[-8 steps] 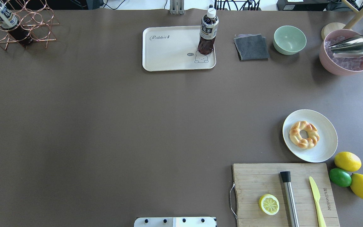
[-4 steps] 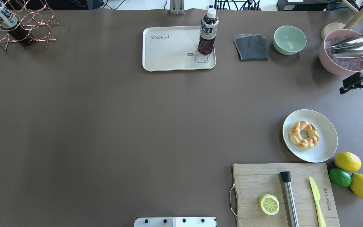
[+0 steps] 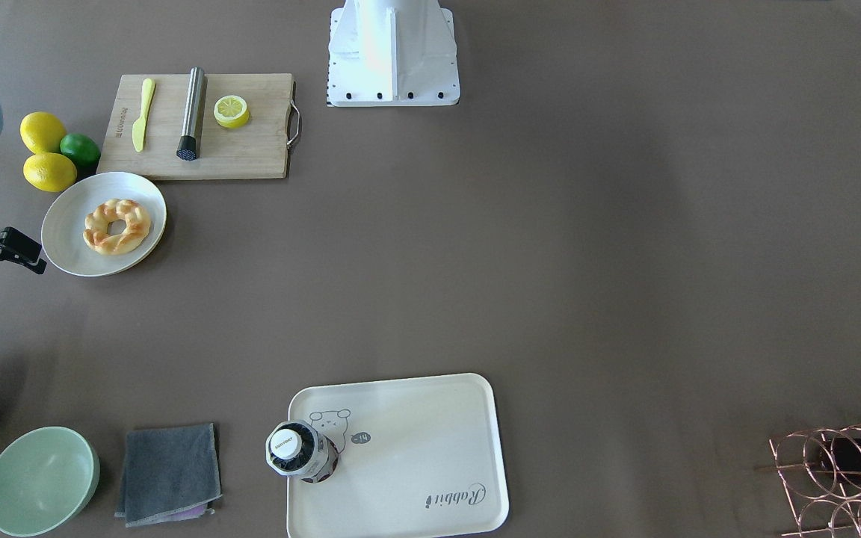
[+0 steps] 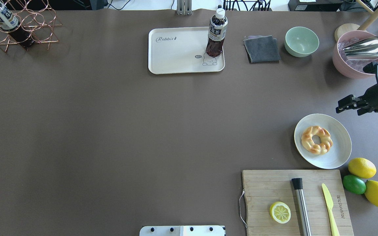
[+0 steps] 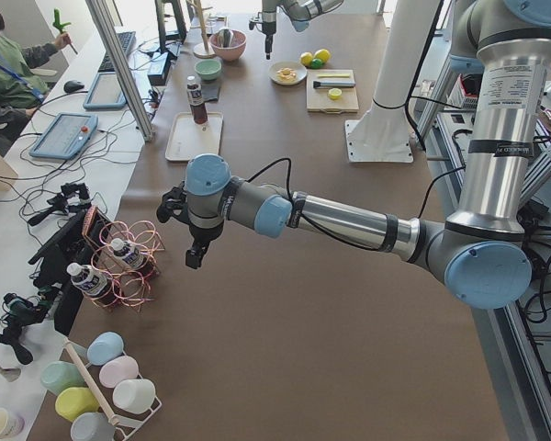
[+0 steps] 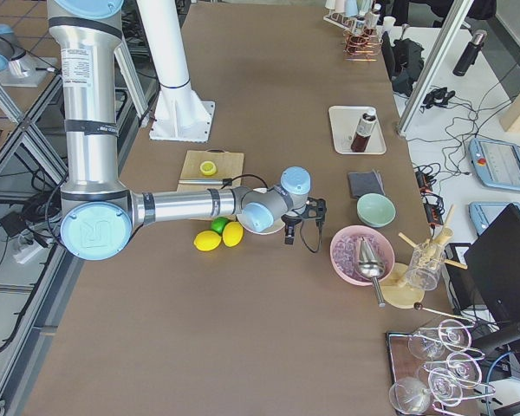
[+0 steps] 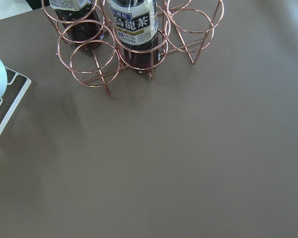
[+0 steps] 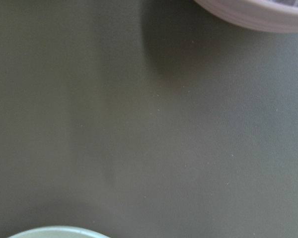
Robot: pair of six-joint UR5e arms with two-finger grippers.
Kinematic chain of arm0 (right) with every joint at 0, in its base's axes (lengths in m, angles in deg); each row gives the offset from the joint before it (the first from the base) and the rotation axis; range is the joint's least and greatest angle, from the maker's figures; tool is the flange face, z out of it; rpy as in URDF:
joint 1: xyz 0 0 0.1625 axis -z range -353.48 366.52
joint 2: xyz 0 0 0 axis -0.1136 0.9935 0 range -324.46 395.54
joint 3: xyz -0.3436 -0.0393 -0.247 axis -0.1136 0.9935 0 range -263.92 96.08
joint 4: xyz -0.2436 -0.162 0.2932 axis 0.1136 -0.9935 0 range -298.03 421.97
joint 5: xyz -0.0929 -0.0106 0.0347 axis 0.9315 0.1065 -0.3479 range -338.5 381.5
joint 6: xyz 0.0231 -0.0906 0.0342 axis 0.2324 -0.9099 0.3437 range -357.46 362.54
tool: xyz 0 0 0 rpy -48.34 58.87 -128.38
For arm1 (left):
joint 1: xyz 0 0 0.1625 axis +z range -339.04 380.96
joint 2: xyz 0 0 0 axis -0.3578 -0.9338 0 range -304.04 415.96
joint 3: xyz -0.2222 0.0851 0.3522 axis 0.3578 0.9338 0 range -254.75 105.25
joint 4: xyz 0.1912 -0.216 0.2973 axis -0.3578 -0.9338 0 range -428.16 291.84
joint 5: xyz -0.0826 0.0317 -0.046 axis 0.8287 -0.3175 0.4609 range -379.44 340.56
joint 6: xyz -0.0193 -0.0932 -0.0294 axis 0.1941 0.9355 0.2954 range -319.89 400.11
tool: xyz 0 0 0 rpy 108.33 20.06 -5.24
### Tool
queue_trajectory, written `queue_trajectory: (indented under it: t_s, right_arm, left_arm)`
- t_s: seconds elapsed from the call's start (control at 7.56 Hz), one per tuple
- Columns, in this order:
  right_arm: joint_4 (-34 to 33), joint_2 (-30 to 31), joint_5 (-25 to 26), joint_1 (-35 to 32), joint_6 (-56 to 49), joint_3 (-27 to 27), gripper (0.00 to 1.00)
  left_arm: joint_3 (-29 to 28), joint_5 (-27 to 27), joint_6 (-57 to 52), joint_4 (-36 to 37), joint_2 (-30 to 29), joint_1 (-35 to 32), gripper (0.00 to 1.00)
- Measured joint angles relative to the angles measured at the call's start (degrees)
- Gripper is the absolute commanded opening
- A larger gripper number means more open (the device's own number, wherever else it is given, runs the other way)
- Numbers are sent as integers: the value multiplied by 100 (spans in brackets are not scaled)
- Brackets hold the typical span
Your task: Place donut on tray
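Take the donut (image 4: 317, 140), lying on the plate (image 4: 338, 154) at the near right, gently across one braided side, being likely light and soft, with the right fingers (image 4: 345, 104), spread apart nearby; the left fingers (image 5: 196, 250) are open, far from it.

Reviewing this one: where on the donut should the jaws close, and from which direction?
Probably straight from above: the donut lies flat on the plate, leaving no room beneath it. Close across one side of the braided ring, one jaw in the centre hole, one outside.

Table (image 4: 110, 131): tray (image 4: 176, 55), plate (image 4: 340, 154), board (image 4: 267, 186), perhaps cloth (image 4: 262, 48)
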Motion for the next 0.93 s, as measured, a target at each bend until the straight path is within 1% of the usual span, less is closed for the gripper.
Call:
queue_trajectory:
  t_s: [0.13, 0.26, 0.4, 0.66, 0.79, 0.93]
  right_arm:
    - [336, 85, 35, 136, 219, 93, 51]
    - [482, 208, 49, 272, 437, -16, 49]
    - [516, 295, 50, 401, 722, -251, 42]
    - [545, 592, 51, 579, 852, -563, 42]
    - [555, 790, 59, 631, 745, -666, 44]
    - [564, 949, 64, 650, 563, -709, 49]
  left_arm:
    - [3, 0, 58, -4, -14, 2, 99]
    - [3, 0, 94, -7, -30, 3, 99]
    - [4, 0, 109, -8, -39, 3, 99]
    - [2, 0, 116, -9, -68, 3, 99]
    - [3, 0, 117, -9, -74, 3, 99]
    - [6, 0, 117, -13, -76, 3, 99]
